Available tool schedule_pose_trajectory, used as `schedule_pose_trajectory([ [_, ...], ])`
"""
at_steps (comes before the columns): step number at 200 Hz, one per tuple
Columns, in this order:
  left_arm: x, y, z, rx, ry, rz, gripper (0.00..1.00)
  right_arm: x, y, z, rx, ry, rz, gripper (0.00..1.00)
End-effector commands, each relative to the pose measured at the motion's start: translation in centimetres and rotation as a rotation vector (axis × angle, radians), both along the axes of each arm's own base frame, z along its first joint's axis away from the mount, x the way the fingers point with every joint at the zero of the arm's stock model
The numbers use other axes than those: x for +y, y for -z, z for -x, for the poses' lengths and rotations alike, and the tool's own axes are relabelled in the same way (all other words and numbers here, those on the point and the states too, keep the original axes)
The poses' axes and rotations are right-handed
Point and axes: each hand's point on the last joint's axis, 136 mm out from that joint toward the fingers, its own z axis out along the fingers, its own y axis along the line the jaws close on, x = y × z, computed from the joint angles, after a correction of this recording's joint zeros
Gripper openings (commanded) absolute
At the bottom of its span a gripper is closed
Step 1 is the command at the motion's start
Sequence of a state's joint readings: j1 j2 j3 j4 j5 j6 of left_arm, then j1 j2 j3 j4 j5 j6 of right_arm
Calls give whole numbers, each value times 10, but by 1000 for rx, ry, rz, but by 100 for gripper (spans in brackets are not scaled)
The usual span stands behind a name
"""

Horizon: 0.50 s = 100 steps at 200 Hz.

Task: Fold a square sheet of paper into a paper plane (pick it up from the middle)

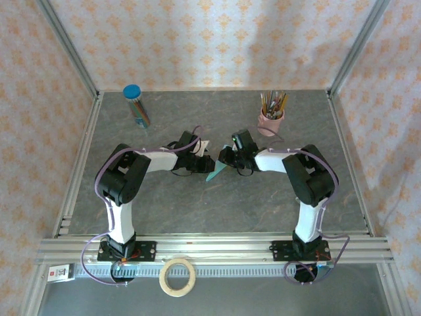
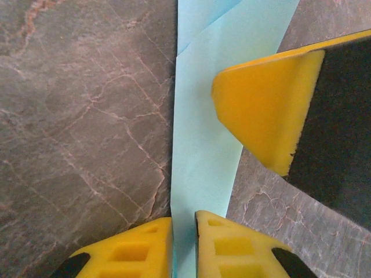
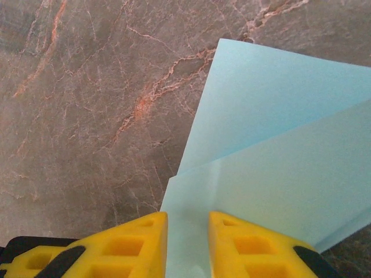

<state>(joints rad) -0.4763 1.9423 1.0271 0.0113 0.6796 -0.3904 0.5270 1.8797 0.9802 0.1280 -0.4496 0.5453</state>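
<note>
The sheet of paper (image 1: 216, 172) is light turquoise and partly folded, with layered flaps. It lies between both grippers at the middle of the grey marble table (image 1: 217, 210). My left gripper (image 1: 205, 161) comes at it from the left. In the left wrist view its yellow jaws (image 2: 184, 223) are part open over a narrow folded strip of the paper (image 2: 203, 145). A yellow finger (image 2: 266, 104) of the right gripper sits close by on that strip. My right gripper (image 1: 227, 158) comes from the right, and its jaws (image 3: 188, 217) are part open over a folded edge of the paper (image 3: 278, 145).
A clear tube with a blue lid (image 1: 136, 105) stands at the back left. A pink cup of pencils (image 1: 271, 118) stands at the back right. A roll of tape (image 1: 178, 276) lies in front of the arm bases. Patterned walls and metal posts enclose the table.
</note>
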Motion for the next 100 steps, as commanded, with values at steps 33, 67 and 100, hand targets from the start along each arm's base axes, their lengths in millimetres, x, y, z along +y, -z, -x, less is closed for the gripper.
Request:
schedule_pose_trajectory([
  [33,24,76,41,133,31,-219,15,-5,13,-2,32,-5,47,24],
  [67,21,41,26,59,1,-196,17,-10,23,3,65,-14,88,22],
  [100,25,-10,2,-75,-88,-183,28,-11,26,8,72,-38,102,20],
])
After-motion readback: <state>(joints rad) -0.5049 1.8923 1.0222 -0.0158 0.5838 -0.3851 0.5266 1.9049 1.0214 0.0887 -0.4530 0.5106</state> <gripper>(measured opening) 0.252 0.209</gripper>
